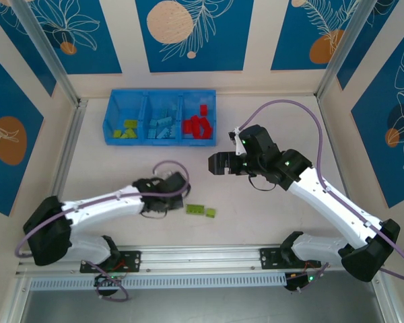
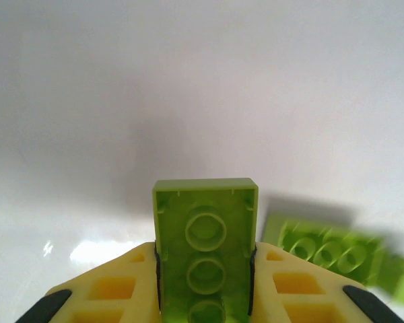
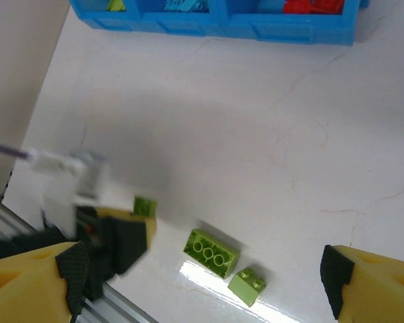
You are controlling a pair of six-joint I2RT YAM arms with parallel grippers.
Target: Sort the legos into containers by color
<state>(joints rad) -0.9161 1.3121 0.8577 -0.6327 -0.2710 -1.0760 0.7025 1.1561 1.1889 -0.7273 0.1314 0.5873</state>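
Lime lego (image 2: 205,222): clenched between the left fingers (image 2: 205,272), well in front of the blue bin (image 1: 160,140).
Loose lime legos (image 1: 194,210): two on the tabletop (image 1: 121,165), beside it.
Right fingers (image 1: 212,163): spread, empty, nearer the bin.

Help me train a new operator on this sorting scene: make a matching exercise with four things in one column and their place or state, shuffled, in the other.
Things
1. red legos
2. light blue legos
3. left gripper
4. right gripper

Place or state
A. open, holding nothing
B. middle compartment of the bin
C. shut on a lime brick
D. right compartment of the bin

Pairs: 1-D, 2-B, 3-C, 4-A
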